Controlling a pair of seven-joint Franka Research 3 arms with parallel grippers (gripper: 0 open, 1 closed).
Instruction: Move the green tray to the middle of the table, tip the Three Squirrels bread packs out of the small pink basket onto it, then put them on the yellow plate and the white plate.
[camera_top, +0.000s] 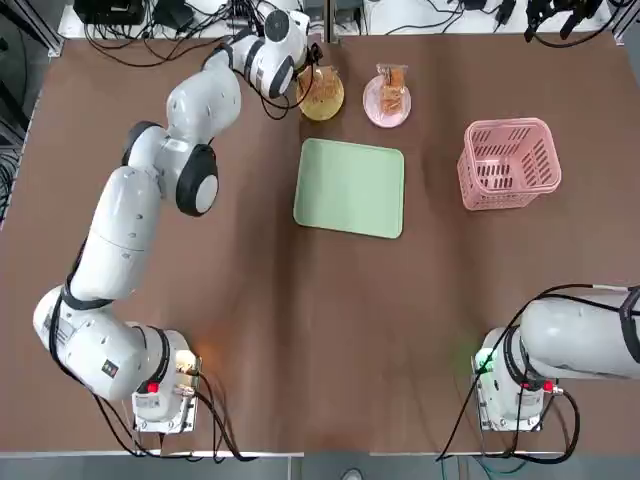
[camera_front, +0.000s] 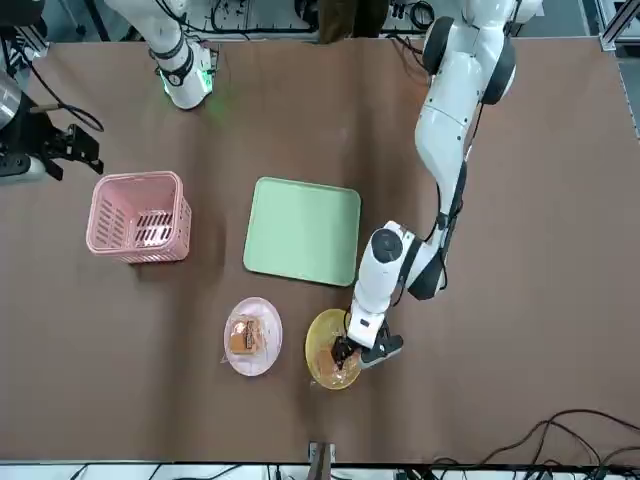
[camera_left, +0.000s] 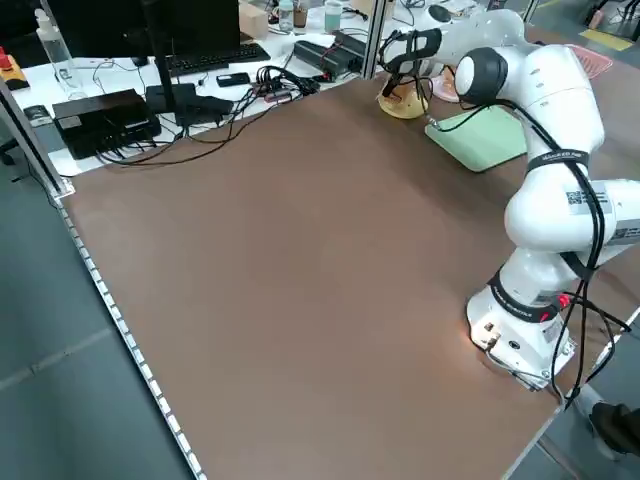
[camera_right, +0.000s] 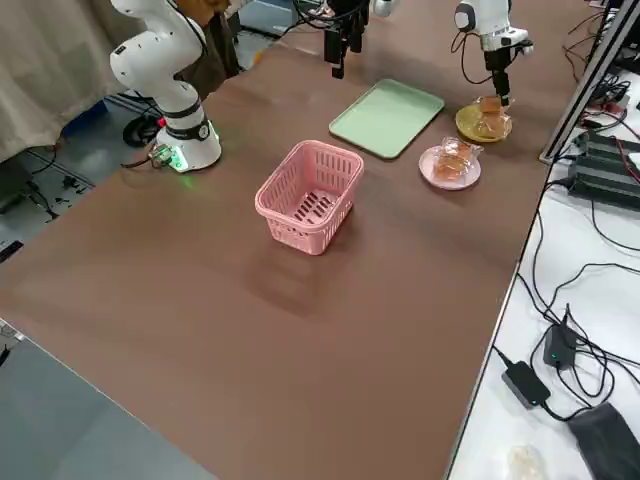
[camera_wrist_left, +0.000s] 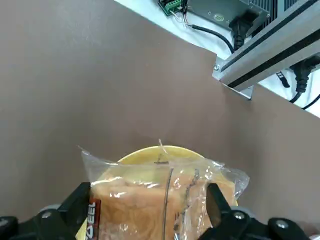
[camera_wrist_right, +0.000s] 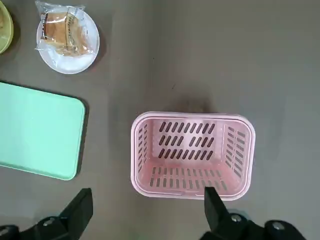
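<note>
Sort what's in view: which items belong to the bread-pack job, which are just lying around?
Job items: green tray, empty; small pink basket, empty; yellow plate with a bread pack on it, open left gripper over it; white plate with a pack on it.

Lying about: black boxes and cables on the benches beyond the table.
</note>
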